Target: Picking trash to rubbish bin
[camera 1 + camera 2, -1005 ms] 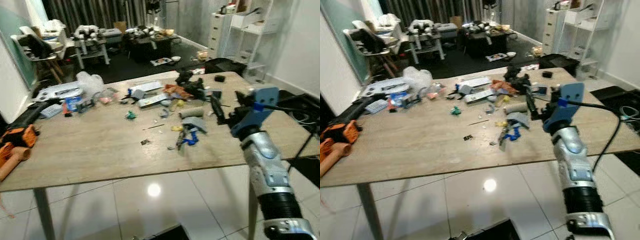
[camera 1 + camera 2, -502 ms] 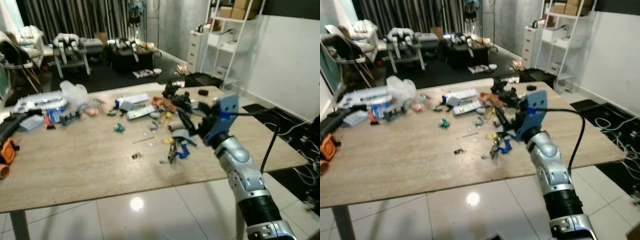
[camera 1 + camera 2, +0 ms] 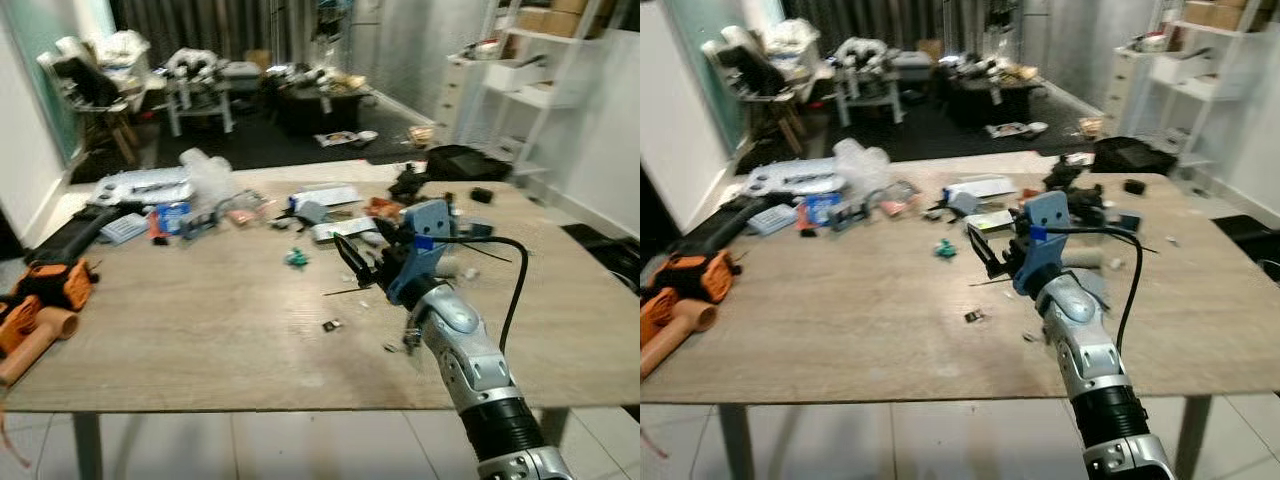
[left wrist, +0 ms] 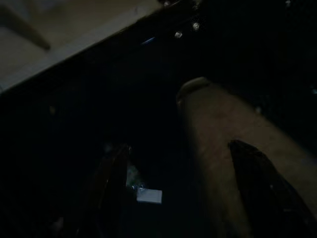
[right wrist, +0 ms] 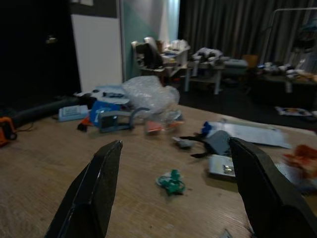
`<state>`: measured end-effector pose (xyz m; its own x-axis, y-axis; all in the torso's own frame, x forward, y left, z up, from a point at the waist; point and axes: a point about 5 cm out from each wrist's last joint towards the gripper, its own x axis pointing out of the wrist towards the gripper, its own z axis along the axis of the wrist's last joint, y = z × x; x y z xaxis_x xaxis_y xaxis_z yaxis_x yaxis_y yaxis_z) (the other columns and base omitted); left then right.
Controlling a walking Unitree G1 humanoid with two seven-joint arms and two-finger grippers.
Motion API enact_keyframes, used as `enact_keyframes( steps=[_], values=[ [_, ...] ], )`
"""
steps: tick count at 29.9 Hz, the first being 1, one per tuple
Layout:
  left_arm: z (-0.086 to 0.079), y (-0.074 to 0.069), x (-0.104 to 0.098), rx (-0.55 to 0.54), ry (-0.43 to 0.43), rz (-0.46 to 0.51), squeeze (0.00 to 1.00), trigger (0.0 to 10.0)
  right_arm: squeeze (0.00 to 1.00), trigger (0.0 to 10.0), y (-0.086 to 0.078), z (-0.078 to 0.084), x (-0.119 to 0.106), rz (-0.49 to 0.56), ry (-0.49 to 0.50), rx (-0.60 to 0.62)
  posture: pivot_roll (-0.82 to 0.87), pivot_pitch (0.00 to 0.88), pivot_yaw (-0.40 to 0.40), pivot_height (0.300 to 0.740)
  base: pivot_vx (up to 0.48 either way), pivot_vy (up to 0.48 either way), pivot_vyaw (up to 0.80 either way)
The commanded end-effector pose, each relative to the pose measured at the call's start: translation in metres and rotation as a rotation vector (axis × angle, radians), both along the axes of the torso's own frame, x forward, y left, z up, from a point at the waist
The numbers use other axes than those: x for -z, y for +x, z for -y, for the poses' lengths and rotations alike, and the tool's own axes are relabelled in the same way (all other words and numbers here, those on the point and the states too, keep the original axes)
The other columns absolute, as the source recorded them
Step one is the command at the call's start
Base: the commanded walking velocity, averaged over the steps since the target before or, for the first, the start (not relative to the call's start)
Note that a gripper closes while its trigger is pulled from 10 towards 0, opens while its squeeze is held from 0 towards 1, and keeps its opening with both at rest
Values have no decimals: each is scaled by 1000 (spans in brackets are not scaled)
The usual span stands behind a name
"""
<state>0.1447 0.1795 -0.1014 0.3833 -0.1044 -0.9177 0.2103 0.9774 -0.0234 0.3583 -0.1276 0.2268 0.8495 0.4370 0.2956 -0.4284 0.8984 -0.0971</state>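
Right wrist view: my right pincer point(image 5: 173, 193) hangs spread wide and empty above the table point(image 3: 200, 330), with a small green scrap point(image 5: 171, 181) lying between the fingertips' line of sight and a clear bag point(image 5: 148, 93) farther back. From my head camera, the litter sits in a loose band across the table's far half: the green scrap point(image 3: 295, 259), a tiny dark bit point(image 3: 332, 324) nearer the front edge, papers point(image 3: 325, 196) and the clear bag near the far side. Over the last second my whole view has swung and the arm has come in from the table's right end to hang over its middle. I judge that this puts the green scrap within reach for a first pick. My left pincer point(image 4: 173, 198) hangs idle in the dark, fingers apart. I cannot make out a bin.
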Motion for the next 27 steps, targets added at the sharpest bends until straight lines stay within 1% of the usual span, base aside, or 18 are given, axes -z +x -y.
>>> enact_keyframes(
  steps=[1, 7, 10, 13, 14, 15, 16, 17, 18, 19, 20, 21, 23, 24, 25, 27],
  values=[
    [1, -6, 2, 10, 1, -23, 0, 10000, 0, 10000, 2, 10, 0, 5, -17, 57, -252, 88, 48, 740, 0, -465, 0],
    [-1, -8, 3, 11, 9, -29, 0, 10000, 0, 10000, 4, 11, 0, 5, -16, 81, -245, 96, 48, 740, 0, -462, 0],
    [-5, -11, 4, -17, 31, -30, 0, 10000, 0, 10000, 6, 14, 0, 3, -32, 112, -231, 104, 46, 740, 0, 0, 0],
    [-6, -13, 4, -19, 34, -33, 0, 10000, 0, 10000, 7, 16, 2, 0, -52, 131, -228, 107, 45, 740, 0, 0, 0],
    [-6, -14, 4, -19, 35, -34, 0, 10000, 0, 10000, 8, 17, 3, -4, -78, 146, -224, 112, 44, 740, 0, 0, 0],
    [-6, -14, 4, -19, 35, -34, 0, 10000, 0, 10000, 8, 17, 3, -4, -78, 146, -224, 112, 44, 740, 0, 0, 0],
    [-7, -15, 5, -20, 35, -35, 0, 10000, 0, 10000, 10, 20, 6, -16, -108, 165, -220, 119, 41, 740, 0, 0, 0],
    [-7, -15, 5, -20, 35, -35, 0, 10000, 0, 10000, 10, 20, 6, -16, -108, 165, -220, 119, 41, 740, 0, 0, 0],
    [-8, -17, 5, -21, 36, -38, 0, 10000, 541, 10000, 12, 24, 10, -33, -125, 183, -218, 129, 42, 740, 0, 0, 0],
    [-8, -17, 5, -21, 36, -38, 0, 10000, 541, 10000, 12, 24, 10, -33, -125, 183, -218, 129, 42, 740, 0, 0, 0],
    [-8, -18, 5, -21, 37, -41, 0, 10000, 1000, 10000, 15, 32, 13, -45, -156, 226, -214, 142, 44, 740, 0, 0, 0],
    [-9, -21, 6, -16, 38, -44, 0, 10000, 1000, 10000, 18, 42, 15, -55, -172, 267, -210, 160, 47, 740, 0, 0, 0],
    [-11, -26, 7, -6, 40, -52, 0, 10000, 1000, 10000, 22, 54, 15, -60, -187, 319, -203, 188, 53, 740, 0, 0, 0],
    [-12, -28, 8, -2, 41, -56, 0, 10000, 1000, 10000, 23, 58, 14, -62, -185, 331, -198, 206, 57, 740, 0, 0, 0],
    [-12, -28, 8, -2, 41, -56, 0, 10000, 1000, 10000, 23, 58, 14, -62, -185, 331, -198, 206, 57, 740, 0, 0, 0],
    [-16, -35, 9, 11, 48, -67, 0, 10000, 1000, 10000, 25, 67, 17, -80, -183, 364, -177, 252, 65, 740, 0, 0, 0]
  ],
)
